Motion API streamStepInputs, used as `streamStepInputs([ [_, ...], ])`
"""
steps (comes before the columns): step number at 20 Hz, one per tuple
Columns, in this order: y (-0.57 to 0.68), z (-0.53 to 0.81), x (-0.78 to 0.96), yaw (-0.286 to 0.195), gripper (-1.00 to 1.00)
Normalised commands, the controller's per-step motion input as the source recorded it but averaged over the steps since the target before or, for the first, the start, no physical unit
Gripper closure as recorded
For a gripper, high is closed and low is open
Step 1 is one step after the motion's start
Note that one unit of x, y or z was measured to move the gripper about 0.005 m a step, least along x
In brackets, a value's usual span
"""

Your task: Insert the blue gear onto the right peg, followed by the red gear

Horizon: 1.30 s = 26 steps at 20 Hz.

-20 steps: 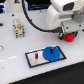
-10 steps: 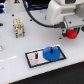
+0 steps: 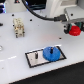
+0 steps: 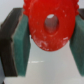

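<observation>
The blue gear lies flat on the right half of the grey black-bordered plate, over the right peg, which shows through its centre hole. The plate's other pin stands bare beside it. My gripper hangs above the table toward the exterior view's right, well apart from the plate, and is shut on the red gear. In the wrist view the red gear with its centre hole fills the space between my green pads.
A pale wooden block-like object stands at the back on the exterior view's left. A dark cable runs from the gripper toward the exterior view's upper left. The white table's front edge runs just below the plate.
My gripper, still shut on the red gear, has drifted a little toward the exterior view's right. The blue gear and plate have not moved.
</observation>
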Motion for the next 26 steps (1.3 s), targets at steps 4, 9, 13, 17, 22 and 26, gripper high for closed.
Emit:
streamStepInputs([
  [4,-0.42,0.29,0.47,0.0,1.0],
  [9,-0.44,0.16,0.45,0.0,1.0],
  [13,-0.47,0.08,0.44,0.0,1.0],
  [17,-0.43,0.04,0.47,0.0,1.0],
  [22,-0.33,0.0,0.47,0.0,1.0],
  [26,-0.15,-0.05,0.28,0.0,1.0],
])
